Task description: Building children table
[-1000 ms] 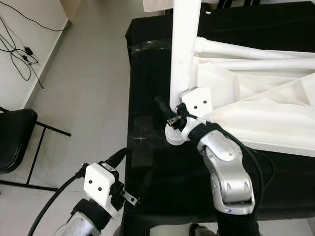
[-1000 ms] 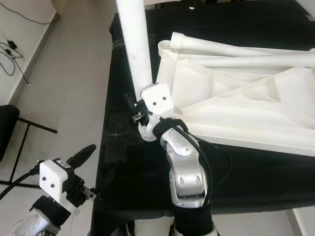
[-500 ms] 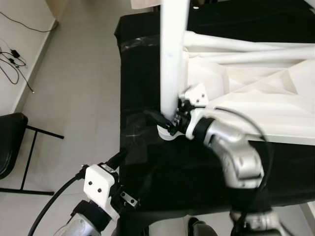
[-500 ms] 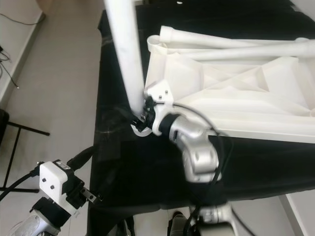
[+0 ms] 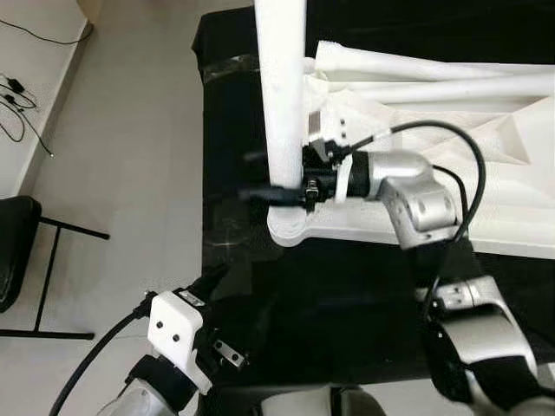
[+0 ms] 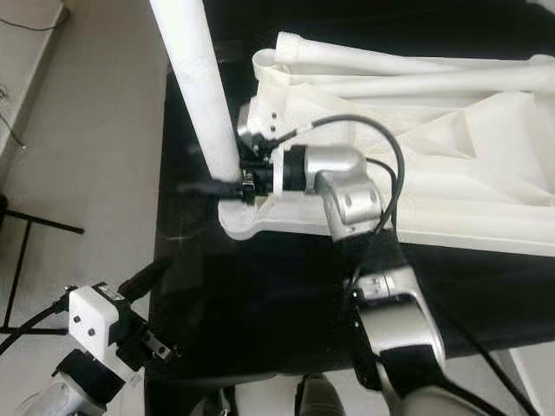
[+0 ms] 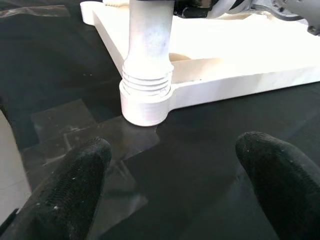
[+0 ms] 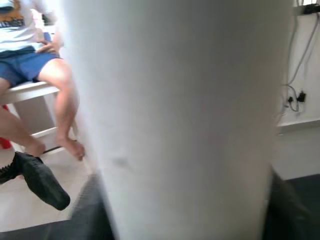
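While right gripper (image 5: 270, 192) fingers clasp upright white leg (image 5: 282, 95), left gripper (image 7: 172, 185) fingers spread, idle.

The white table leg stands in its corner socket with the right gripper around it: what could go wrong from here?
1. The table leg still shows thread rings above the corner socket, so it may not be fully seated and might tilt or pull out if released.
2. The right gripper holds the tall leg low, so it could lean.
3. The tabletop corner lies near the black table edge; pushing may slide it off.
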`<state>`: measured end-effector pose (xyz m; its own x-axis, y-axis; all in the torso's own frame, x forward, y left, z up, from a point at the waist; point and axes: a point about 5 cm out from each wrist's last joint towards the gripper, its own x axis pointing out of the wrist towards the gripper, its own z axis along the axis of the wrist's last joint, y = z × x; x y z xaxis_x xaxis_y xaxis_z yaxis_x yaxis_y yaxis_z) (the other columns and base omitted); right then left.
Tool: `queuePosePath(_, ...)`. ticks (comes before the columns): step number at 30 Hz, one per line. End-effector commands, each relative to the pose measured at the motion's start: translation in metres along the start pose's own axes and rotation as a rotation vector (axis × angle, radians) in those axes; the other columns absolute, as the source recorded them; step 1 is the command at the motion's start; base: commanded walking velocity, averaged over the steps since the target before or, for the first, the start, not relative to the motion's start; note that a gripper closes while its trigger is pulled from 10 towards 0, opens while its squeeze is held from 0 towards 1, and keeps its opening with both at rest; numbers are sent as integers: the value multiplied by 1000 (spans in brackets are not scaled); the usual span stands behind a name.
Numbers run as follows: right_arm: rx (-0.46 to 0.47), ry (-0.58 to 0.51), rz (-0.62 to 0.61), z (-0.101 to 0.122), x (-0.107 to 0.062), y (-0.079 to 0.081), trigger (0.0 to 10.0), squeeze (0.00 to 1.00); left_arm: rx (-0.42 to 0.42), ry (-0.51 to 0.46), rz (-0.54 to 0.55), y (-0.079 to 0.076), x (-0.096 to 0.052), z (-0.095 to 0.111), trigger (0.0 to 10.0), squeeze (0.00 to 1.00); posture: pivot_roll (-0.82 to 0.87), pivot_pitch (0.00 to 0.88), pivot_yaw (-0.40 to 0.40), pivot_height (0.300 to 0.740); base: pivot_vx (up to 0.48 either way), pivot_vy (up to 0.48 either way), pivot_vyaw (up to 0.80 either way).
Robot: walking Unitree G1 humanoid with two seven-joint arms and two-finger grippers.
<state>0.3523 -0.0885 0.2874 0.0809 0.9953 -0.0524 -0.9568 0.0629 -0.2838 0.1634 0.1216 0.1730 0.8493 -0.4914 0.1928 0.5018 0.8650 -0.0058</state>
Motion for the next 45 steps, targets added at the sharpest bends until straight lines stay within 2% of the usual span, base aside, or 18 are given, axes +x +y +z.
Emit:
queuePosePath(1,16,-23,46,-1,-1,-1,0,0,2,29,-9,-1,-3,-2,10000,0,45,331,73,740,0,0,0)
queuePosePath(10,10,-9,106,-4,-8,1,0,0,1,29,-9,-1,-3,-1,10000,0,5,337,73,740,0,0,0)
queuePosePath(15,3,55,-131,-28,-20,12,0,0,-1,29,-8,0,-2,-3,10000,0,-19,334,70,740,0,0,0)
queuePosePath(17,3,55,-131,-28,-20,12,0,0,-1,29,-8,0,-2,-3,10000,0,-19,334,70,740,0,0,0)
queuePosePath(18,43,76,-239,-37,-20,16,0,0,-1,29,-7,0,-2,-3,10000,0,-30,336,67,740,0,0,0)
queuePosePath(19,95,194,-619,-64,-21,25,0,0,0,30,-6,2,-3,-3,10000,0,-38,337,74,740,0,0,0)
queuePosePath(20,95,194,-619,-64,-21,25,0,0,0,30,-6,2,-3,-3,10000,0,-38,337,74,740,0,0,0)
queuePosePath(21,144,287,-903,-82,-30,43,0,0,0,30,-4,4,-3,-3,10000,0,-49,343,90,740,0,0,0)
queuePosePath(22,144,287,-903,-82,-30,43,0,0,0,30,-4,4,-3,-3,10000,0,-49,343,90,740,0,0,0)
queuePosePath(23,170,349,-1055,-94,-32,67,0,0,0,30,-4,5,-3,-3,10000,0,-51,340,99,740,0,0,0)
queuePosePath(24,194,369,-1095,-100,-27,83,0,0,0,32,-9,7,-2,-4,10000,0,-53,328,101,740,0,0,0)
queuePosePath(28,194,338,-1025,-100,-12,88,0,0,0,34,-17,8,0,-5,10000,0,-51,314,100,740,0,0,0)
queuePosePath(32,194,275,-970,-90,-3,74,0,0,4,34,-6,10,0,-7,10000,0,-50,307,96,740,0,0,0)
queuePosePath(33,189,263,-965,-85,-1,72,10000,0,5,33,0,10,0,-7,10000,0,-50,306,98,740,0,0,0)
queuePosePath(35,206,163,-890,-72,3,66,10000,0,8,33,6,11,-1,-7,10000,0,-52,304,99,740,0,0,0)
queuePosePath(36,214,76,-784,-60,7,61,10000,1000,7,32,5,11,0,-7,10000,0,-52,300,99,740,0,0,0)
queuePosePath(41,136,-41,-626,-34,9,53,10000,1000,4,31,-5,11,1,-7,10000,0,-54,297,100,740,0,0,0)
queuePosePath(45,-12,-46,-247,-9,1,44,10000,1000,0,31,-14,9,1,-8,10000,0,-44,293,99,740,0,0,0)
